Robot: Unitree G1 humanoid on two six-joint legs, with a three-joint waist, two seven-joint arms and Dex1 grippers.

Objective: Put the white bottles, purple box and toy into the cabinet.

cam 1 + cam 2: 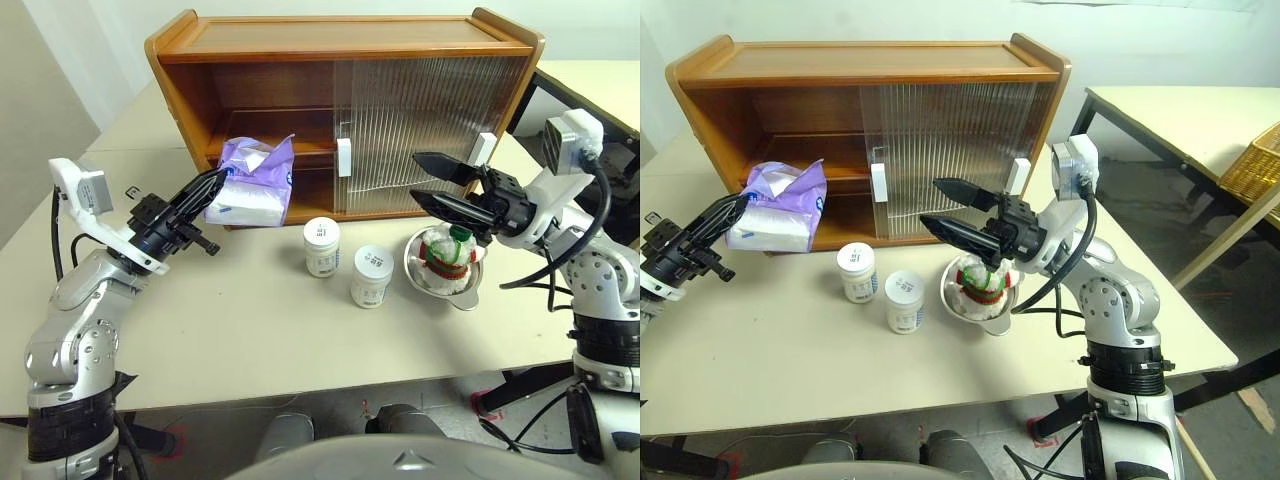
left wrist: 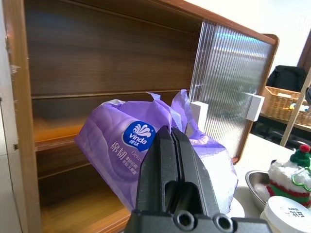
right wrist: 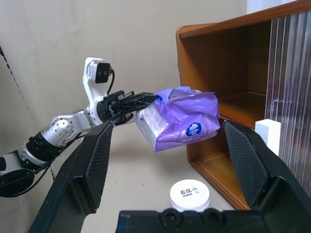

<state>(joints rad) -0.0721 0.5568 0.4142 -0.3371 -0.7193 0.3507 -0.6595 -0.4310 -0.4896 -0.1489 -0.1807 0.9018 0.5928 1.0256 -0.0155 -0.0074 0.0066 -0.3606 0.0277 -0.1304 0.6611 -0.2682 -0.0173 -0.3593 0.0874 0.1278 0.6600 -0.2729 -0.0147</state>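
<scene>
Nearest on the pale table stand the two white bottles, side by side and a little apart, both upright with caps on. Just to their right sits a shiny metal bowl holding the toy, a white plush with a red-and-green scarf and a green hat; the bowl's rim hides its lower part.

Above the bowl hangs the right gripper, its two black fingers spread wide with nothing between them, pointing toward the left side of the scene. It partly covers the toy from the head cameras.

On the left, the left gripper has its fingers pressed together on the crinkled edge of the purple box, which is lifted off the table and tilted in front of the open left half of the cabinet. The pinch point itself is hard to make out.

Behind, the cabinet's two shelves on the open side look bare; the ribbed sliding doors with white handles cover the right half and blur whatever lies inside.
</scene>
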